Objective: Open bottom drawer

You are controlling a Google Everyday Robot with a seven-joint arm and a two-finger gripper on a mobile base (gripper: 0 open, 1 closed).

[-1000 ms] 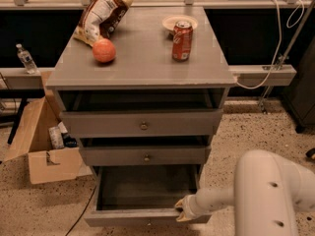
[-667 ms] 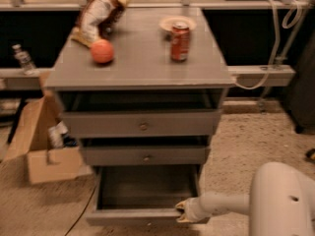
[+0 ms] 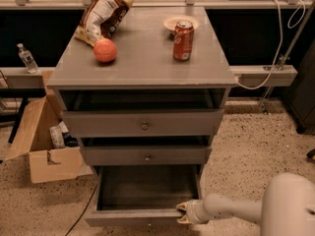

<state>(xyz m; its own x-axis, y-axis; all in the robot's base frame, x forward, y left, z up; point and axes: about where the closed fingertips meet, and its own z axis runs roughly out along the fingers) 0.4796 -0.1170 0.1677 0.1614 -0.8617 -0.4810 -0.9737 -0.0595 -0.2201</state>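
The grey cabinet has three drawers. The bottom drawer (image 3: 138, 216) is pulled well out, and its dark inside shows nothing in it. Its knob is visible at the middle of its front. My gripper (image 3: 183, 213) is at the right end of the drawer's front edge and touches it. The white arm (image 3: 231, 209) reaches in from the lower right. The middle drawer (image 3: 146, 156) and the top drawer (image 3: 143, 125) stand slightly out, each with a small round knob.
On the cabinet top are a chip bag (image 3: 102, 13), an orange ball (image 3: 105, 50), a red soda can (image 3: 183, 40) and a small plate (image 3: 173, 21). An open cardboard box (image 3: 42, 146) stands on the floor to the left, and a water bottle (image 3: 26, 58) is on the left ledge.
The bottom drawer stays pulled out with my gripper at its right front corner. The arm's thick white link has shifted to the right and lower in view.
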